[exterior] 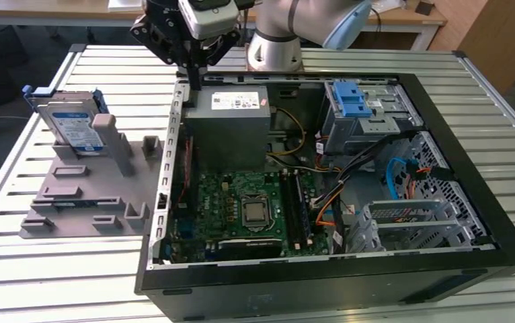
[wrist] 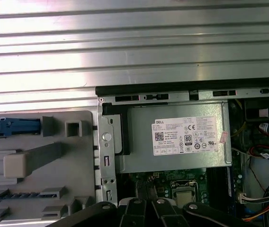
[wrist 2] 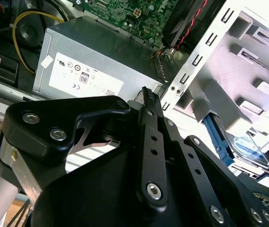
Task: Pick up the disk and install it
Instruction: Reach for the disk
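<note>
Up top, the claw [exterior: 192, 81] hung closed and empty; the disk [exterior: 72, 128] stood in a grey holder [exterior: 78, 198] at the exterior view's left.

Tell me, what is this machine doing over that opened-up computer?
A robot arm is meant to fit a disk into the open computer case. Its hand hangs empty and shut over the case's wall, beside the grey power supply box. The disk stands untouched in a grey holder on the slatted table, at the exterior view's left of the case, so nothing has been picked up yet.
</note>
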`<state>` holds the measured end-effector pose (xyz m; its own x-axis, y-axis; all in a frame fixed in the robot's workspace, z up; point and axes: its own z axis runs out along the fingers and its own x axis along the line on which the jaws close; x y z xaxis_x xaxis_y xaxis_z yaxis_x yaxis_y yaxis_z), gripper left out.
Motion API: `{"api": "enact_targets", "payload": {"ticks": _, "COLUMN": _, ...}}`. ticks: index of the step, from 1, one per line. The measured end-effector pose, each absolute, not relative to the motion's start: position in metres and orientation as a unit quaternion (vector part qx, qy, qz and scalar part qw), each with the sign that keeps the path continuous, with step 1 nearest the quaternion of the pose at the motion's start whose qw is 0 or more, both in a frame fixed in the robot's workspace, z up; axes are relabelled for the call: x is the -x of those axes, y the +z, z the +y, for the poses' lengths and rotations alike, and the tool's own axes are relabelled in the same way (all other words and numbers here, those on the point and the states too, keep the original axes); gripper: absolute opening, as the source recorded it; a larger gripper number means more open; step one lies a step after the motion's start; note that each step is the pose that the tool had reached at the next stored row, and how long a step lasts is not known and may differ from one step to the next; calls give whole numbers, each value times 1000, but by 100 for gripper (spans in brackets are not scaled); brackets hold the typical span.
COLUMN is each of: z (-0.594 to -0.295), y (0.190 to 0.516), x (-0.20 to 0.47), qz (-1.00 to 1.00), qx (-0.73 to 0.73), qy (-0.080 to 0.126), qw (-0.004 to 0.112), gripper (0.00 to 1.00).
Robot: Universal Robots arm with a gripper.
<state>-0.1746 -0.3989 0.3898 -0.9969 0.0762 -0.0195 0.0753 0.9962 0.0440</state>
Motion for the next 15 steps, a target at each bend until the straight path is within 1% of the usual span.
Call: {"api": "enact_targets", "payload": {"ticks": 15, "z": -399, "y": 389, "x": 179, "qz": 999, "qx": -38, "qy": 22, "qw": 10, "gripper": 11}}
